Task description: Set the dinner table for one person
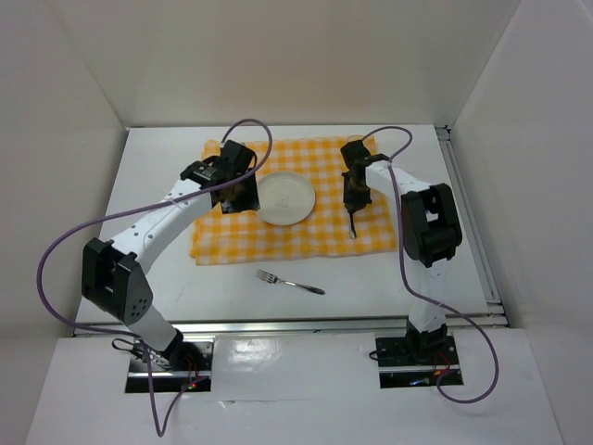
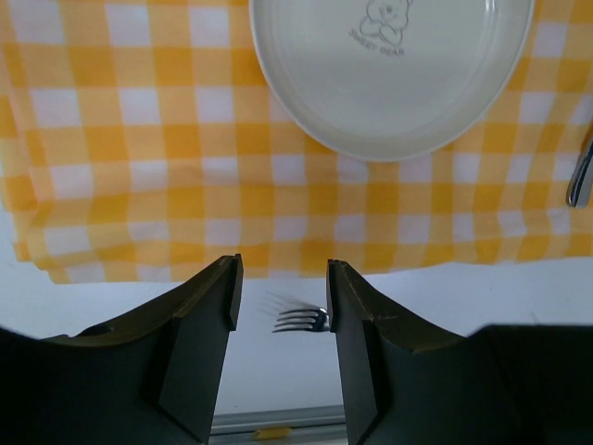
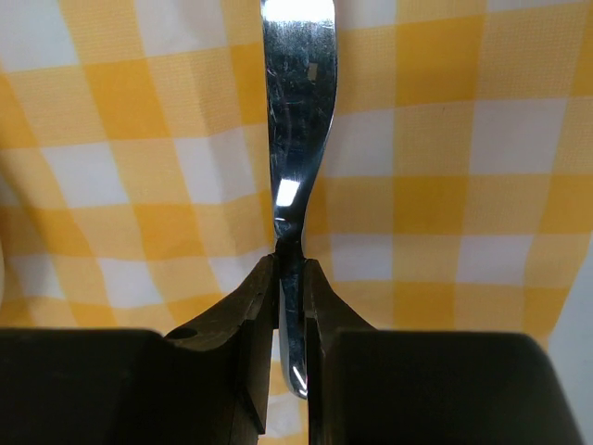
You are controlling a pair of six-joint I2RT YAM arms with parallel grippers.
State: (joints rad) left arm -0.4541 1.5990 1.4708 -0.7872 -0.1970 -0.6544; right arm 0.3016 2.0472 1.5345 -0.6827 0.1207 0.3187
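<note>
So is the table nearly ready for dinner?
Partly. The checked cloth is spread out and the plate sits on it. The right hand is shut on a piece of metal cutlery, held over the cloth right of the plate. The fork lies on the bare table, so it likely needs placing. The left hand is open, empty.

the white-and-black left arm (image 1: 157,218) reaches forward and inward, its black left gripper (image 2: 283,264) angled downward with both fingers standing well apart. the right arm (image 1: 428,222) folds up and back toward the middle, its black right gripper (image 3: 289,261) pinched tight on a slim silver metal utensil handle (image 3: 298,111).
</note>
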